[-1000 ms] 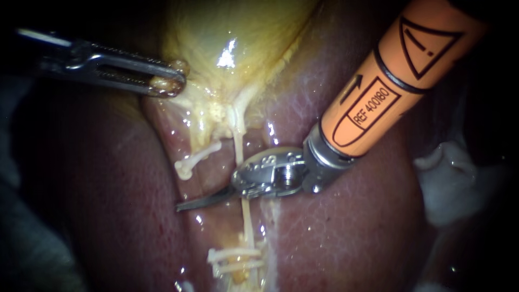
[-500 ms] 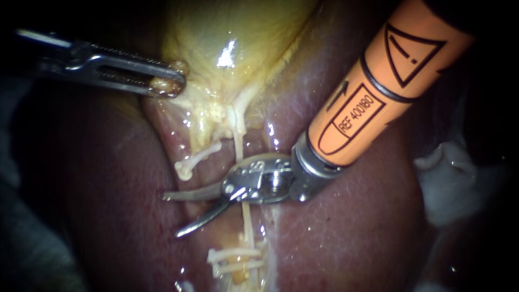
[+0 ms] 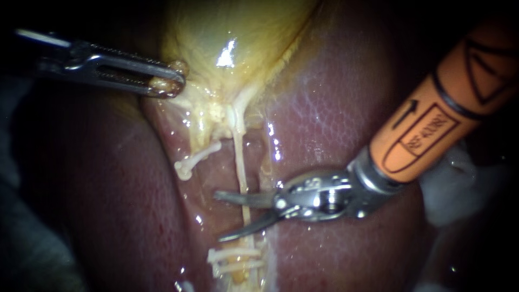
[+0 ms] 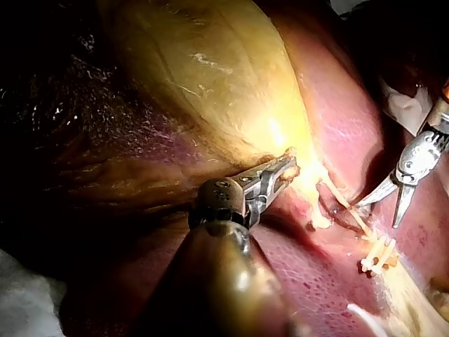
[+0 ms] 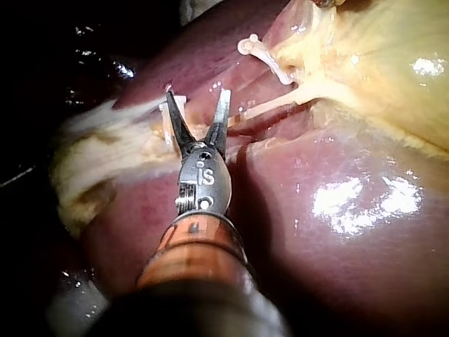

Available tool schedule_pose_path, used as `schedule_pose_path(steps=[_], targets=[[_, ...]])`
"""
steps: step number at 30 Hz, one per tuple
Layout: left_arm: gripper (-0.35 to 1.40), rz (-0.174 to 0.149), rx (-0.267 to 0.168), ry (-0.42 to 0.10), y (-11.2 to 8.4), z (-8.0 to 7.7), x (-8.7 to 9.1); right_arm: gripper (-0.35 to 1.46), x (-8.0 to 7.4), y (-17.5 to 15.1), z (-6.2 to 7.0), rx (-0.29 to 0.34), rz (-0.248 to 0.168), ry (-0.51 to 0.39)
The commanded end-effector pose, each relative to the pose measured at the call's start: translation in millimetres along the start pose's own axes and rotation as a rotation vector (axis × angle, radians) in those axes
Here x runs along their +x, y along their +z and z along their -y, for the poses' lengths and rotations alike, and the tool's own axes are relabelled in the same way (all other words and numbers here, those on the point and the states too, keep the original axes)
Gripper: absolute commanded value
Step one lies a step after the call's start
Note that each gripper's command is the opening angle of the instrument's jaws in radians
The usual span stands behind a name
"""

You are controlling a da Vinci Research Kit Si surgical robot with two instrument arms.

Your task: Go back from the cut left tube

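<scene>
Left tube (image 3: 190, 161) is lying cut | right instrument (image 3: 220, 216) is hovering, blades apart, empty, overlapping uncut tube (image 3: 239, 157): retreat looks unfinished | left instrument (image 3: 167, 84) is clamping gallbladder (image 3: 232, 32) edge.

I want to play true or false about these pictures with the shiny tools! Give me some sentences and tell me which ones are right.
1. The right instrument's end effector is open. True.
2. The left instrument holds nothing. False: its end effector is shut on the gallbladder's edge.
3. White clips sit across the long tube. True.
4. The left tube reaches down to the clips. False: it ends in a short free stub, well short of them.
</scene>
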Motion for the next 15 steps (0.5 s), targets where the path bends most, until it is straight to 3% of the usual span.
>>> schedule_pose_path(steps=[1, 9, 12, 15], targets=[[-0.35, 0.0, -0.001, 0.0, 0.0, 0.0, 0.0, 1.43, 0.3, -0.9, -0.2, -0.012, 0.003, -0.008], [-0.35, 0.001, -0.001, 0.001, 0.0, 0.0, 0.0, 1.43, 1.7, -7.4, -2.3, -0.092, 0.04, -0.077], [-0.35, 0.001, -0.001, 0.001, 0.0, 0.0, 0.0, 1.43, 1.8, -8.8, -2.8, -0.112, 0.089, -0.11], [-0.35, 0.001, -0.001, 0.001, 0.0, 0.0, 0.0, 1.43, 2.0, -9.6, -3.2, -0.083, 0.149, -0.138]])
